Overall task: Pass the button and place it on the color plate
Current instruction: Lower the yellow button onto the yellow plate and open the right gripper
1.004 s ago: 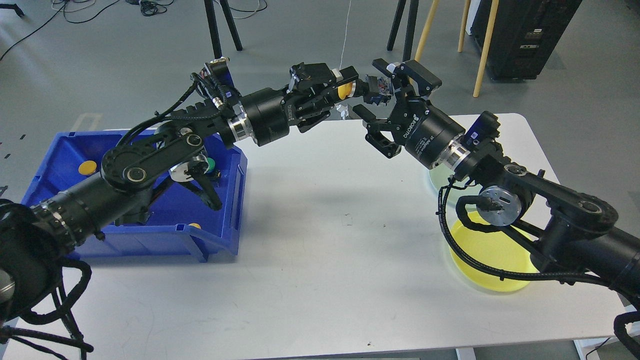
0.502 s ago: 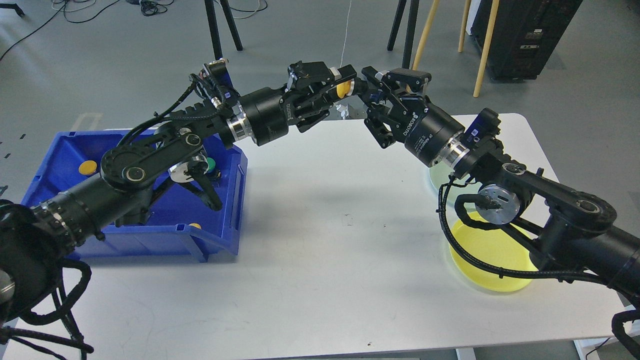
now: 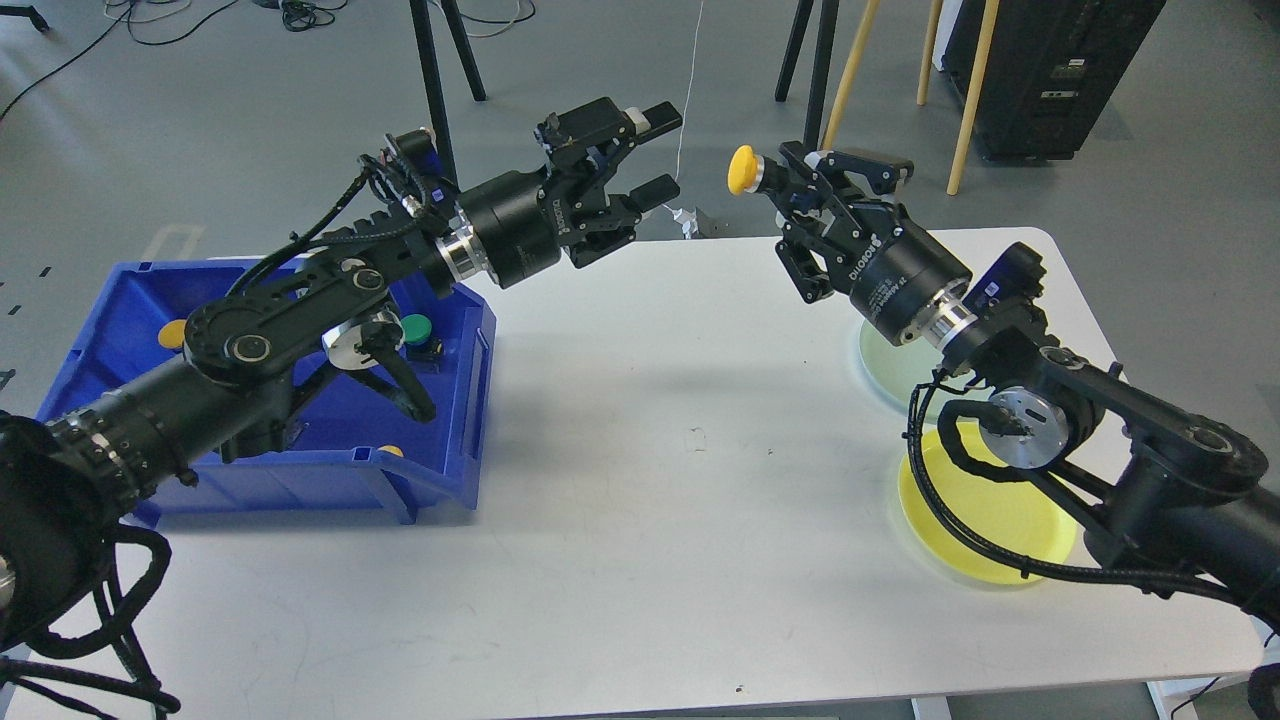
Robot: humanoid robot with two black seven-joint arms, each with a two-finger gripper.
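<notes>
The yellow button (image 3: 742,171) is held at the tip of the right gripper (image 3: 775,178), whose fingers are closed narrowly on the button's dark stem, the domed cap jutting out toward 9 o'clock of the gripper. The button is carried in the air above the far edge of the white table (image 3: 640,500), touching nothing else. Its long axis, cap to stem, runs roughly level, in line with the gripper's own axis.

The left gripper (image 3: 655,150) is spread wide and holds nothing; it hangs well apart from the button, at about 9 o'clock from it.

The relation that the coming move is judged to turn on is this: the yellow plate (image 3: 985,515) lies at about 5 o'clock from the button, well apart from it and low on the table, partly hidden under the right arm. A pale green plate (image 3: 885,360) lies between the two, nearer the gripper. The right arm is plainly the nearer to both plates.

The button shows a round, glossy yellow cap on a short black base. By colour, the yellow plate is judged its target.

In the blue bin (image 3: 470,400) a green button (image 3: 415,327) is seen.
</notes>
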